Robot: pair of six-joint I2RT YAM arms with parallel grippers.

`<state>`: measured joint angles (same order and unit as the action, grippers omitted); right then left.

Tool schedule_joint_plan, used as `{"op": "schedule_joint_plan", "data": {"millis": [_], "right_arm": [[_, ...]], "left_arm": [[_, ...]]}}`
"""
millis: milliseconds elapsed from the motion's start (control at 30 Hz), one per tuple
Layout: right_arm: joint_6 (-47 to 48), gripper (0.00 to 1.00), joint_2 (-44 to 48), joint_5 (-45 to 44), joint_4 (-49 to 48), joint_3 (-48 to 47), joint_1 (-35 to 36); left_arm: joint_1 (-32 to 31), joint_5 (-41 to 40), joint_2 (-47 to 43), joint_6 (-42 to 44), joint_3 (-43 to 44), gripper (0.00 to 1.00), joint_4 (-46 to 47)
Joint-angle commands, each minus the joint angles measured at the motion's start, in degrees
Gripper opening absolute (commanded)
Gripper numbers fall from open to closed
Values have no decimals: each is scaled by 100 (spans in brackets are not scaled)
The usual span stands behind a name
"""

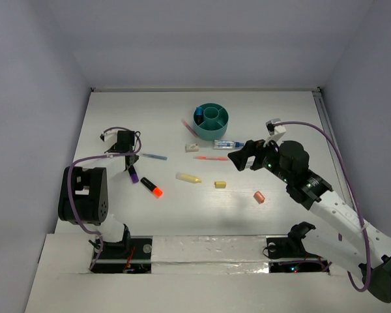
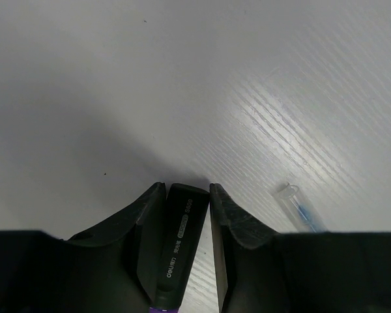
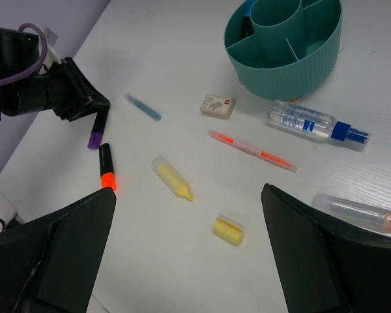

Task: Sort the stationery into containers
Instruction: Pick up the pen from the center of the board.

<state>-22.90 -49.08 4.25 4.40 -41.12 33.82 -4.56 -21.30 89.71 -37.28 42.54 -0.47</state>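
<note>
Toward the bottom of the top view, on the white table [image 1: 182, 222], a black marker with an orange cap [image 1: 152, 188] lies left of centre. A small yellow piece [image 1: 220, 184] sits mid-frame and a small orange piece [image 1: 259, 196] lies to its right. Just above them lies a yellow highlighter [image 1: 188, 177].

At the left, the left gripper [image 2: 186, 190] reaches down to the table, its jaws clamped on both sides of a black marker with a purple end [image 2: 181, 244]. A blue pen [image 1: 154, 157] lies just to its right, apart from it.

At the right, the right gripper [image 1: 240, 160] hangs above the table with its jaws wide apart, holding nothing. A thin orange-red pen [image 1: 210, 158] lies beside it. Above that are a white eraser [image 1: 192, 147] and a small clear bottle with a blue cap [image 1: 227, 144].

Farthest up, at centre, stands the teal cup [image 1: 212, 117], divided into a round middle cell and ring cells. Something blue [image 1: 199, 119] shows in its left cell, and a pink pen [image 1: 189, 126] lies just to its left.
</note>
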Motion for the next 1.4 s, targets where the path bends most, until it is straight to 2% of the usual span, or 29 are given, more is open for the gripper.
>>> {"op": "schedule_joint_plan", "data": {"millis": [0,333,500,667,800,933,1133,1367], "right_arm": [[48,100,74,-65,-150,-36,28],[48,100,-93,-65,-203,-36,28],[48,100,-93,-74,-238,-18,28],[48,100,-93,-117,-282,8,28],[57,100,-102,-188,-317,34,28],[66,100,-128,-232,-308,17,28],[57,100,-154,-267,-344,52,28],[22,100,-111,-197,-379,113,28]], "left_arm": [[-45,197,73,-139,-229,0,-885],[-45,-603,-1218,62,122,0,-1253],[-98,-621,-1799,159,333,0,-1324],[-510,-524,-2028,19,755,0,-1245],[-1028,-542,-1774,-113,1317,0,-1201],[-1292,-358,-1466,-139,1975,0,-991],[-1820,-410,-456,-113,3336,0,-534],[-2330,-612,975,133,4481,0,12]]}}
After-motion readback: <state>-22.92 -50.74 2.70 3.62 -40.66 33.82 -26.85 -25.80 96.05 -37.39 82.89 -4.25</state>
